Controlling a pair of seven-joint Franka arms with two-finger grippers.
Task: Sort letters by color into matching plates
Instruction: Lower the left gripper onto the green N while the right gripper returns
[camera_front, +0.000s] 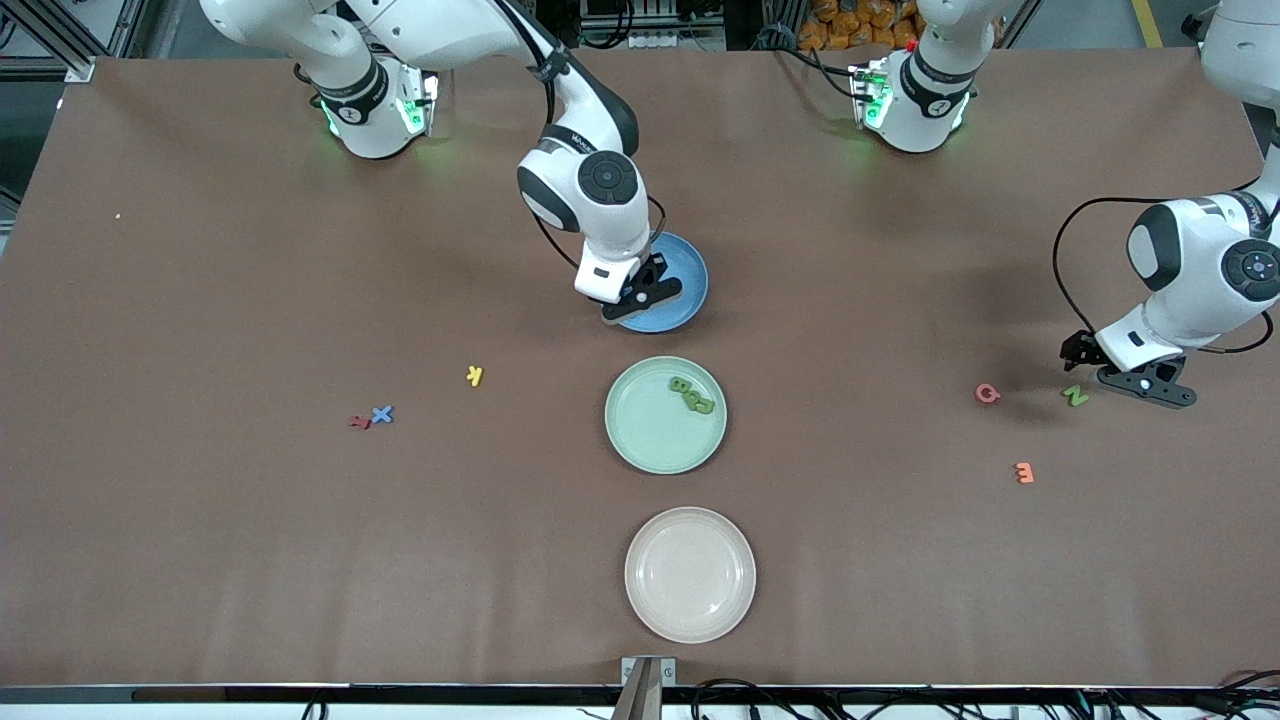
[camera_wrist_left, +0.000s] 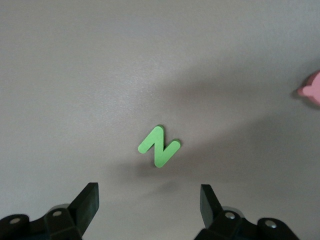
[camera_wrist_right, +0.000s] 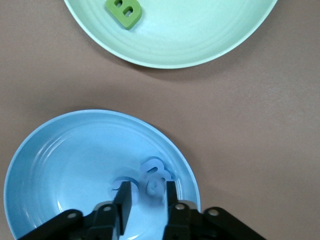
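We see the right gripper over the round medium blue plastic plate, fingers narrowly parted around small blue foam letters lying in it. Left gripper hangs wide open, empty, over the green foam N. Pale mint green plate holds 3 green letters

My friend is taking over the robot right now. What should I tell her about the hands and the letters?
Right gripper: low in the blue plate, fingers a little apart around a blue letter; other blue letters lie beside it in the plate.
Left gripper: open, just above the table by the green N, not touching it.
Green plate: green letters inside, a B among them.
Cream plate: nothing in it.
Left to do: the N to the green plate, the blue X to the blue plate.
Leave the yellow K, the red letter by the X, the pink letter and the orange letter.
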